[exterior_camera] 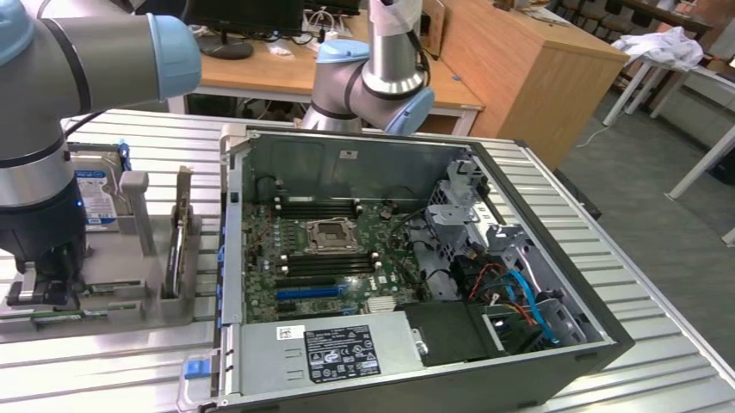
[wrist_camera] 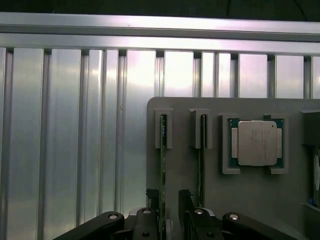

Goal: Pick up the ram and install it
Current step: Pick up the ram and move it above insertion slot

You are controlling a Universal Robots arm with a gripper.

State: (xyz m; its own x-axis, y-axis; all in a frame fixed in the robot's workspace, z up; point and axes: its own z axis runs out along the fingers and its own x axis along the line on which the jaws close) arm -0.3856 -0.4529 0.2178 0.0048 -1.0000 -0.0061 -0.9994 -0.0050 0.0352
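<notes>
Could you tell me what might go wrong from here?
1. The ram stands edge-on inside the open gripper, nearer one finger, so closing might tilt it in the grey holder.
2. The other finger sits close to a second stick and might knock it.

The arm (exterior_camera: 69, 95) was made of smooth silver-grey tubes joined by fat, rounded joints, each closed with a pale blue cap (exterior_camera: 172, 43). A thin dark cable (exterior_camera: 86, 123) ran beside the nearest segment. Lower down the wrist turned black, with what may have been a small blue light on its side. The hand (wrist_camera: 169, 202) was matt black, its linked bars pinned with round silver screws (wrist_camera: 199, 211).
</notes>
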